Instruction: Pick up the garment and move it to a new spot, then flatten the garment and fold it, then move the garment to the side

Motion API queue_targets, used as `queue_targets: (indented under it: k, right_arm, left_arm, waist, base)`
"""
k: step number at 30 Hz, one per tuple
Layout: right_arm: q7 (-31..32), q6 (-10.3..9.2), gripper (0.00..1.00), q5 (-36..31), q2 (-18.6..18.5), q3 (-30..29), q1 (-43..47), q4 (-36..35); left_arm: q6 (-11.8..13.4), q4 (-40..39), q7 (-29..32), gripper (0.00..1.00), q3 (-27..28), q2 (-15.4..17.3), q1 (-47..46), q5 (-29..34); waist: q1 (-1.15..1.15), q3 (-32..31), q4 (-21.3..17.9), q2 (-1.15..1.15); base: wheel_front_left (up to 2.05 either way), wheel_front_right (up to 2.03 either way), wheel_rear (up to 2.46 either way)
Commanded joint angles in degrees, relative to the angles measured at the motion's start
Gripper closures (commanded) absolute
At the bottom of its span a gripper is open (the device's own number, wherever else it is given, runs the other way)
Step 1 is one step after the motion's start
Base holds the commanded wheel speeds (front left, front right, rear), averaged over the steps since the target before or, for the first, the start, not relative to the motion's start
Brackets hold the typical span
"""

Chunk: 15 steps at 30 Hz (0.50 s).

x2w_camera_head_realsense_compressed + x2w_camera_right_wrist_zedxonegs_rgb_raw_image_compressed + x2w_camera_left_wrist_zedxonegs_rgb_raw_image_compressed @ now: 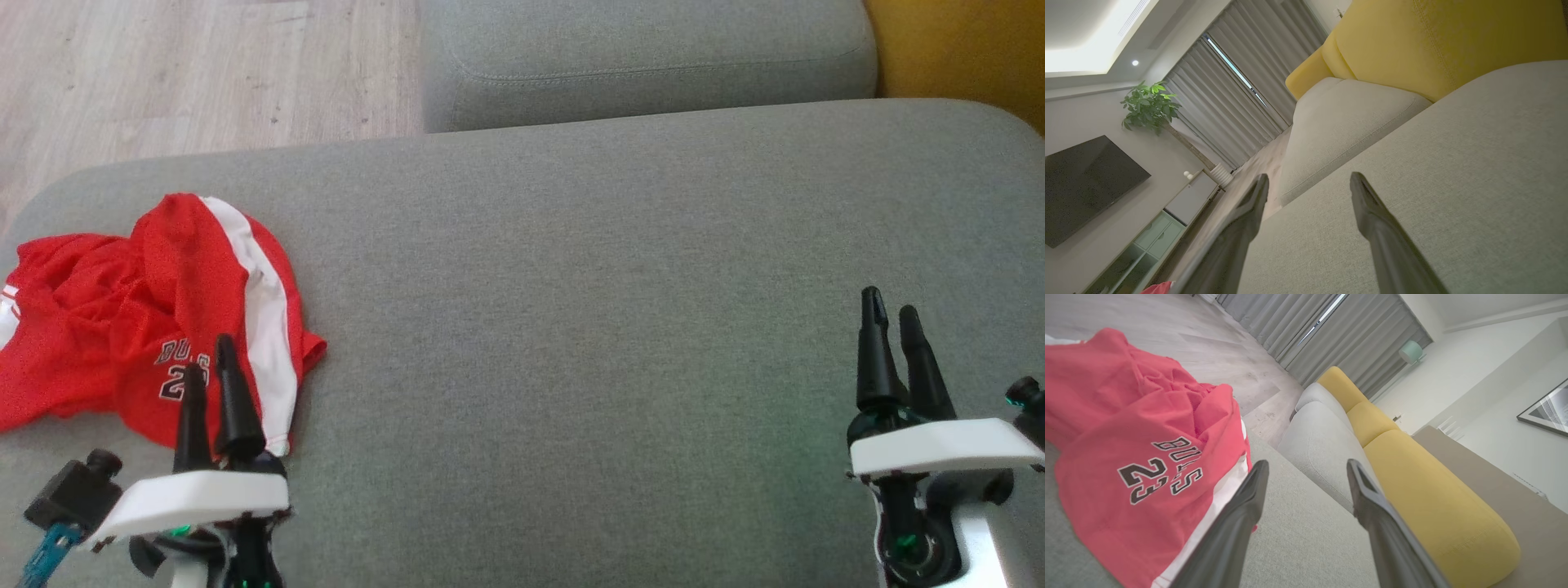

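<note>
Head view: the crumpled red jersey (122, 318) lies at the left end of the cushion (571, 286), its long axis left to right and its white stripe (265, 310) running far to near. The left gripper (207, 357) is at its near right edge; the right gripper (890, 302) is well apart, over bare cushion.
Left wrist view: jaws wide apart, empty.
Right wrist view: likewise.

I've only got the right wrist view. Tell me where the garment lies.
Observer: The red garment lies crumpled at the left end of the grey cushion, held by nothing.
Operator: Report the left claw.
Observer: The left claw is open, poised at the garment's near right edge.
Operator: Read the print.
Observer: Black lettering, BULLS 23, beside a white stripe.
</note>
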Motion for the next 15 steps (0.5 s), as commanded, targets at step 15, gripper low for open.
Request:
queue_targets:
  k: [15]
  right_arm:
    - [-3.1,-0.03,0.00,-14.1,-0.4,3.5,-1.7,-3.1]
  left_arm:
    - [3.3,-4.4,-3.0,0.00,-6.2,3.5,-2.3,14.0]
  waist:
    - [0.00,0.3,-0.6,0.00]
  base:
    - [0.00,0.00,0.00]
